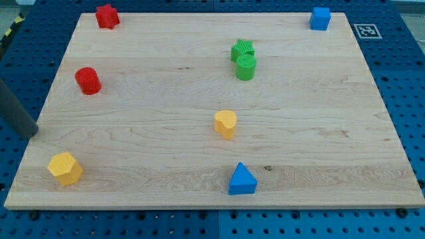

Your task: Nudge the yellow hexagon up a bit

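While my tip [33, 135] sits left, blocks count two per colour, end effector grip untellable

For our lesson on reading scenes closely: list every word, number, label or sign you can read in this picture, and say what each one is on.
No readable words, numbers or brands anywhere.
The only sign is a black-and-white square marker on the blue pegboard, beyond the wooden board's top right corner; it carries a pattern, not text.
The blocks bear no markings.
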Tool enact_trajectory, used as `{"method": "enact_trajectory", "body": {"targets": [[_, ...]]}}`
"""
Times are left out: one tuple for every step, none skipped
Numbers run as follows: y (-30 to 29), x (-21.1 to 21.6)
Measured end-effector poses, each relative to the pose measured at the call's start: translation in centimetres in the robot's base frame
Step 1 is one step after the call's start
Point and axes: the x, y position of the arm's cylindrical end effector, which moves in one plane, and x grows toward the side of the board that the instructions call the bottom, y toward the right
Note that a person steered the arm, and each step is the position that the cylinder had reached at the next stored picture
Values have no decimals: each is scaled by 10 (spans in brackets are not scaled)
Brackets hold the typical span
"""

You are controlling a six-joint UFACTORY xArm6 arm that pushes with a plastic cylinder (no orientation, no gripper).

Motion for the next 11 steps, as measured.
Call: {"method": "enact_trajectory", "body": {"targets": [[0,43],[19,78],[59,94],[68,94],[68,94],[79,94],[87,94],[89,94],[96,93],[95,76],[59,75]]}}
